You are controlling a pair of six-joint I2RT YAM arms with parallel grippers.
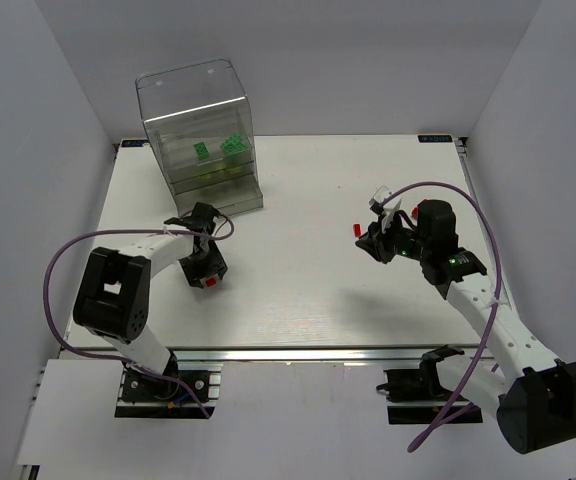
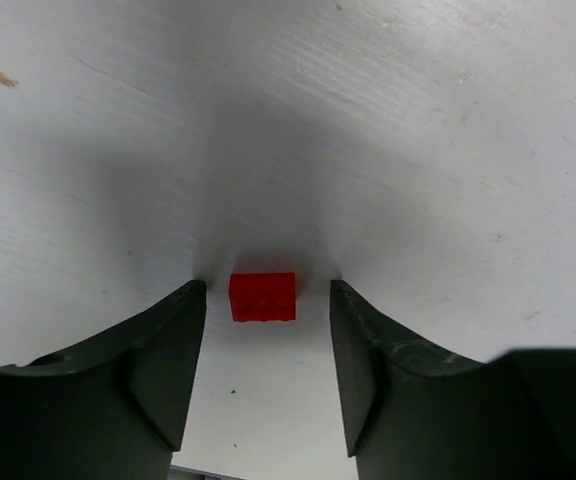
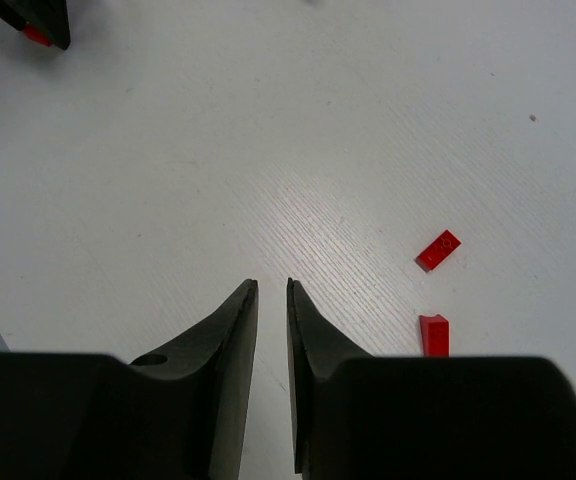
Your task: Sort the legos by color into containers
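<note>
Fingers (image 2: pixel 163 360) of the left gripper (image 2: pixel 266 290) stand apart and low over the white table (image 1: pixel 308 290), one on each side of a red brick (image 2: pixel 263 296). A sliver of bare table shows on both flanks, so the pincer is released and grips nothing yet. I read that straddle as a line-up: the brick lies square between the pads with its short ends facing them, and a plain squeeze should catch it without twisting it.

That brick lies on the table just in front of the clear cabinet (image 1: pixel 193 95), only a short carry from the drawers. Green bricks (image 1: pixel 233 145) already sit on the tiers inside (I cannot see any red in there from above), so my guess is that the reds are what remains.

The right gripper (image 3: pixel 271 285) hovers well apart, over on its own side. Its jaws are barely parted, a thin slit between them with nothing in it. Two more reds lie just beside it on the table, a small red brick (image 3: pixel 438 250) and a second red brick (image 3: pixel 433 335) close below it. I judge that arm is parked near its own pair and kept out of the left arm's way.
</note>
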